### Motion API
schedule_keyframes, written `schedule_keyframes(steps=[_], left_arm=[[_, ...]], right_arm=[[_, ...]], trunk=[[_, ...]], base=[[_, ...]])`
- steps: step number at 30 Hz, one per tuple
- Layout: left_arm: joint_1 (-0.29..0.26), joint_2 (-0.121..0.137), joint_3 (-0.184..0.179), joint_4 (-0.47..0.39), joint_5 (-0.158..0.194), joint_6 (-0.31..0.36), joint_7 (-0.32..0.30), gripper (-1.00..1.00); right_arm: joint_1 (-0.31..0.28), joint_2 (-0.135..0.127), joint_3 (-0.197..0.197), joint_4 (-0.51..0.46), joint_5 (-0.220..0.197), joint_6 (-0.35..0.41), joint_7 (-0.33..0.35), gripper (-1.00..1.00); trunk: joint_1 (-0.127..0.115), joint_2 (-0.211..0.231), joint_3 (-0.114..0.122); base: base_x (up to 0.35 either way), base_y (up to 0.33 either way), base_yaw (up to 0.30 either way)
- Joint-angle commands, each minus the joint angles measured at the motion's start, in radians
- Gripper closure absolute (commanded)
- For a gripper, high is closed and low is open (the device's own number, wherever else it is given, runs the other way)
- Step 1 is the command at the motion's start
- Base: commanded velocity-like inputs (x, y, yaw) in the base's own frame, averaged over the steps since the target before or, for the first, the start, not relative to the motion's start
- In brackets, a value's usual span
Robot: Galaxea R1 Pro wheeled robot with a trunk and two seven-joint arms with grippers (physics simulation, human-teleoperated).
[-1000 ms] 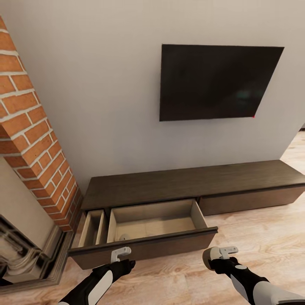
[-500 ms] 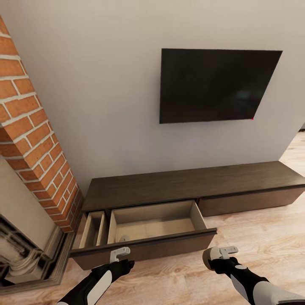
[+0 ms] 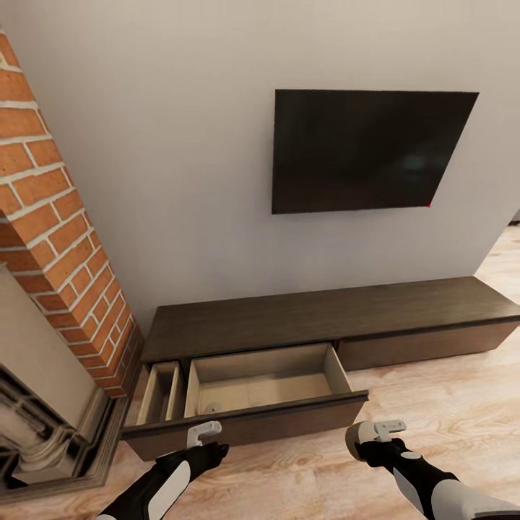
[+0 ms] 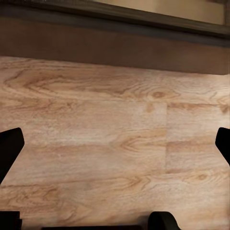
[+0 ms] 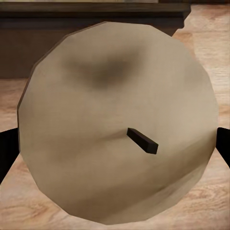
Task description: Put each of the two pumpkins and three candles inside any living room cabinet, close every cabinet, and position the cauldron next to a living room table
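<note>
The long low dark-brown cabinet (image 3: 325,314) stands against the wall with its wide drawer (image 3: 267,383) and a narrow drawer (image 3: 159,393) beside it pulled out. A pale rounded thing (image 3: 210,406) lies in the wide drawer's front left corner. My right gripper (image 3: 379,432) hovers over the floor in front of the drawer, shut on a beige candle (image 3: 355,437). In the right wrist view the candle's flat top (image 5: 115,129) with a short dark wick sits between the fingers. My left gripper (image 3: 204,432) stands open just before the drawer front (image 4: 115,43), with nothing between its fingers.
A brick-and-stone fireplace (image 3: 58,238) rises at the left, close to the narrow drawer. A black TV (image 3: 365,148) hangs on the wall above the cabinet. Wooden floor (image 3: 448,404) stretches to the right of the open drawer.
The whole head view has shifted slightly, so the camera moved. Both grippers keep the same pose, and the right one still holds the candle.
</note>
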Motion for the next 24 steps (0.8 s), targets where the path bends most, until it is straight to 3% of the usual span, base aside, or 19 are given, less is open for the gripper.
schedule_keyframes(steps=[1, 19, 24], left_arm=[[0.000, 0.000, 0.000, 0.000, 0.000, 0.000, 0.000, -1.00], [0.000, 0.000, 0.001, 0.000, 0.000, 0.000, 0.000, -1.00], [0.000, 0.000, 0.002, 0.000, 0.000, 0.000, 0.001, -1.00]], right_arm=[[0.000, 0.000, 0.000, 0.000, 0.000, 0.000, -0.001, 1.00], [0.000, 0.000, 0.000, 0.000, 0.000, 0.000, -0.001, 1.00], [0.000, 0.000, 0.000, 0.000, 0.000, 0.000, -0.001, 1.00]], trunk=[[-0.004, 0.007, 0.003], [-0.073, 0.133, 0.060], [-0.092, 0.168, 0.075]], base=[[0.000, 0.000, 0.000], [0.000, 0.000, 0.002], [0.000, 0.000, 0.169]])
